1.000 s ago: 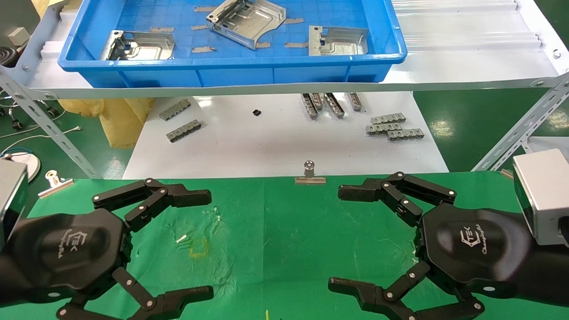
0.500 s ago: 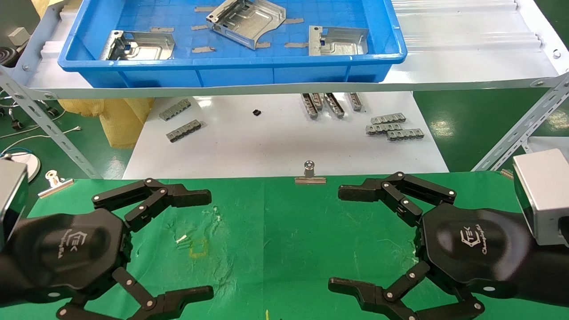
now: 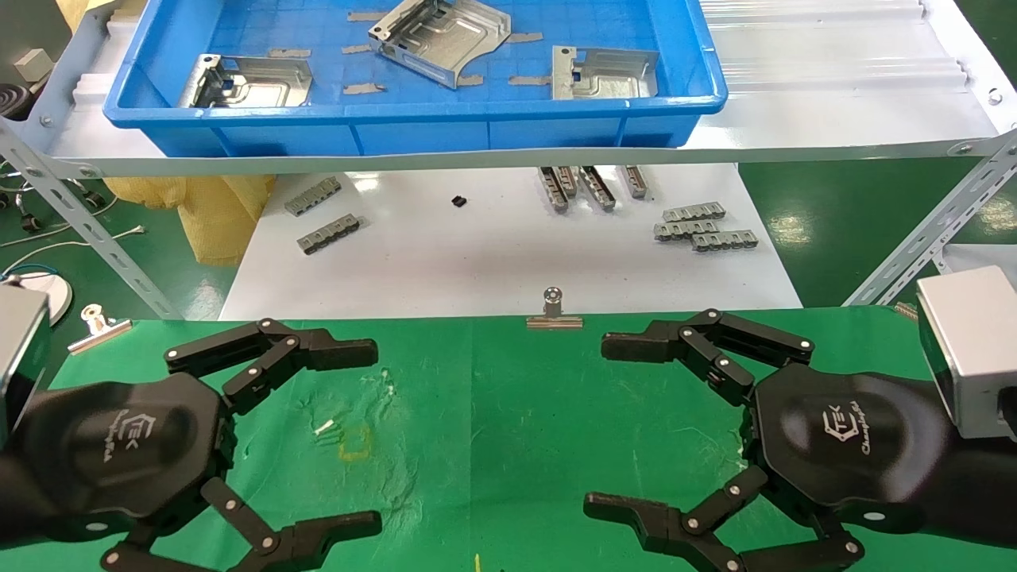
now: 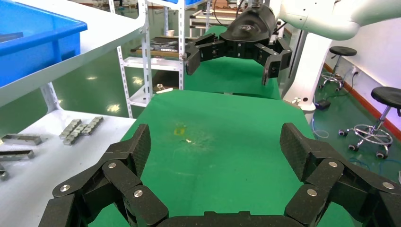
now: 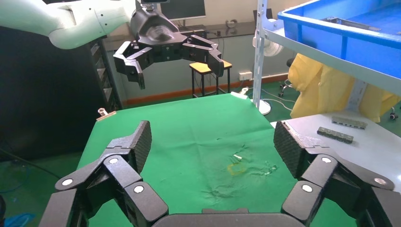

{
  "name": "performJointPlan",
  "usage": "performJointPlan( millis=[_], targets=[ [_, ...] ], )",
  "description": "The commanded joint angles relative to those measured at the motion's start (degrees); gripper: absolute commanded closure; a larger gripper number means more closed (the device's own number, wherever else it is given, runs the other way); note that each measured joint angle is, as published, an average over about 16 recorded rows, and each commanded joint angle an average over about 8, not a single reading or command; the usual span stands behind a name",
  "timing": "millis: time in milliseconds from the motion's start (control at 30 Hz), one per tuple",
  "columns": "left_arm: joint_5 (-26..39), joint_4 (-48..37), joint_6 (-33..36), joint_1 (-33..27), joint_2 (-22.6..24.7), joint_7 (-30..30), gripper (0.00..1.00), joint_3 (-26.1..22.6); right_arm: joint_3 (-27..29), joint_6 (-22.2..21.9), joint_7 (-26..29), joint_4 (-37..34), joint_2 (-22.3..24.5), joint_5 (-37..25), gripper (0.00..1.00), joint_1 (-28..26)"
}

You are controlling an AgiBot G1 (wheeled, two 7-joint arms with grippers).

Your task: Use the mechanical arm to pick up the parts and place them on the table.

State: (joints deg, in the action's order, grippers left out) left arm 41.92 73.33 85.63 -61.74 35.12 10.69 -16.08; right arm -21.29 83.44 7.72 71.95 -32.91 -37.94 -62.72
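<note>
Three silver sheet-metal parts lie in a blue tray (image 3: 413, 111) on the raised shelf: one at the left (image 3: 246, 82), one tilted in the middle (image 3: 441, 36), one at the right (image 3: 604, 73). The green cloth table (image 3: 508, 413) with its yellow square mark (image 3: 355, 442) is in front of me. My left gripper (image 3: 372, 438) is open and empty above the cloth's left side. My right gripper (image 3: 600, 425) is open and empty above its right side. Both are far below and in front of the tray. The wrist views show open jaws, left (image 4: 215, 146) and right (image 5: 213, 142), over bare cloth.
Grey ridged bars (image 3: 703, 226) and more bars (image 3: 322, 214) lie on the white tabletop (image 3: 493, 262) under the shelf. A binder clip (image 3: 554, 310) holds the cloth's far edge. Slanted shelf struts stand at the left (image 3: 79, 222) and right (image 3: 929, 230). A yellow bag (image 3: 214, 214) hangs at the left.
My right gripper has shifted very slightly to the left. Nothing else has moved.
</note>
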Motion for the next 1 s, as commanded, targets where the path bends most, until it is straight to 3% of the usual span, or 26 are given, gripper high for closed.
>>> performJointPlan(
  millis=[33, 1000],
  targets=[
    [0.0, 0.0, 0.0, 0.0, 0.0, 0.0, 0.0, 0.0, 0.0, 0.0, 0.0, 0.0, 0.0, 0.0, 1.0, 0.0],
    [0.0, 0.0, 0.0, 0.0, 0.0, 0.0, 0.0, 0.0, 0.0, 0.0, 0.0, 0.0, 0.0, 0.0, 1.0, 0.0]
  ],
)
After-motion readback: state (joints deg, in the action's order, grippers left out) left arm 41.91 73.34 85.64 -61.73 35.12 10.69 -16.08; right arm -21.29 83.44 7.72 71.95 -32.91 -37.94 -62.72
